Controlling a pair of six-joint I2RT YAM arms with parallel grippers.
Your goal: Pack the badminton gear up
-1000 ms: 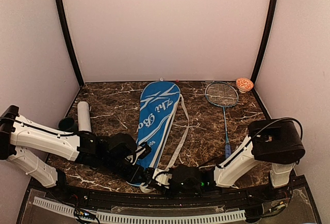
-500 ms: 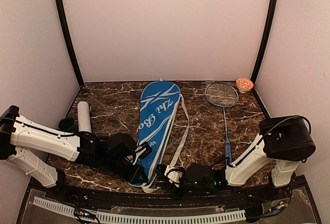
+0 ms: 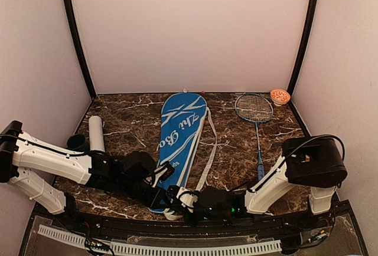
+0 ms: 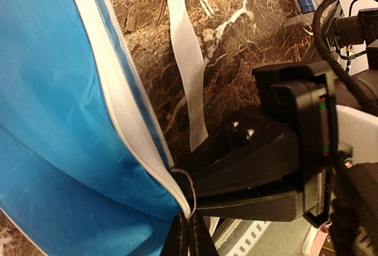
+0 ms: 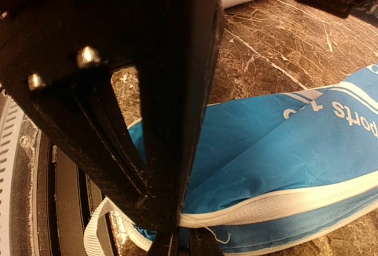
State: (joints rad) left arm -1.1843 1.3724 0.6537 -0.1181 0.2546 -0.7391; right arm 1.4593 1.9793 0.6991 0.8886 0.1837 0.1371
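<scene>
The blue racket cover (image 3: 180, 135) with white lettering lies lengthwise mid-table, its white strap (image 3: 208, 150) trailing along its right side. Both grippers meet at its near end. My left gripper (image 3: 163, 199) is shut on the cover's white zipper edge (image 4: 186, 200). My right gripper (image 3: 178, 200) is shut on the same white edge (image 5: 248, 209), right beside the left fingers (image 5: 159, 91). One blue-handled racket (image 3: 256, 127) lies at the right. The long white tube (image 3: 95, 133) lies at the left. No shuttlecock or second racket shows.
A small black cup (image 3: 76, 142) stands just left of the tube. A small orange-patterned bowl (image 3: 280, 96) sits in the far right corner. The table's near edge and a white cable rail (image 3: 177, 247) run just on the near side of the grippers.
My right gripper pulled a little to the right half a second ago and has come back left to the cover's near end. The left arm has barely moved.
</scene>
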